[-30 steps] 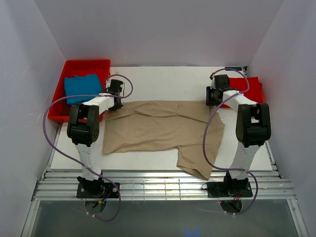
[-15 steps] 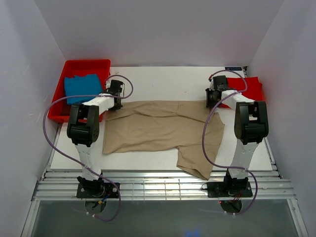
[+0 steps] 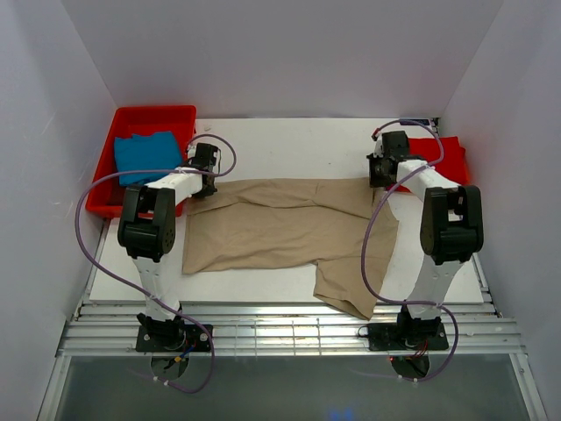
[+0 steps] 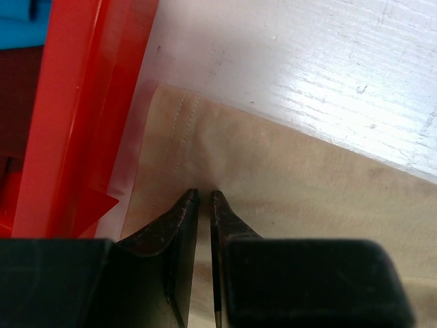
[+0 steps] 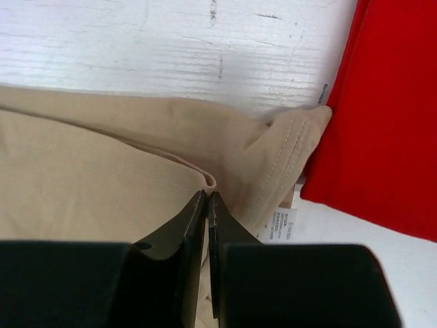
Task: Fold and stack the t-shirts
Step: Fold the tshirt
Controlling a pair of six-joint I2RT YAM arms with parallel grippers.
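Two pinches hold the tan shirt (image 3: 280, 224), spread on the surface (image 3: 298, 140) with its long axis left to right. Our left fingers (image 4: 179, 229) clamp its far left corner, our right fingers (image 5: 192, 225) its far right corner beside the red shirt (image 5: 382, 123). We judge the fold comes toward us.

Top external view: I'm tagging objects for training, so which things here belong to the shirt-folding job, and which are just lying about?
Belongs to the job: tan-beige cloth t-shirt; bright red cloth t-shirt; blue cloth t-shirt.
Just lying about: rigid red plastic tray; white table.
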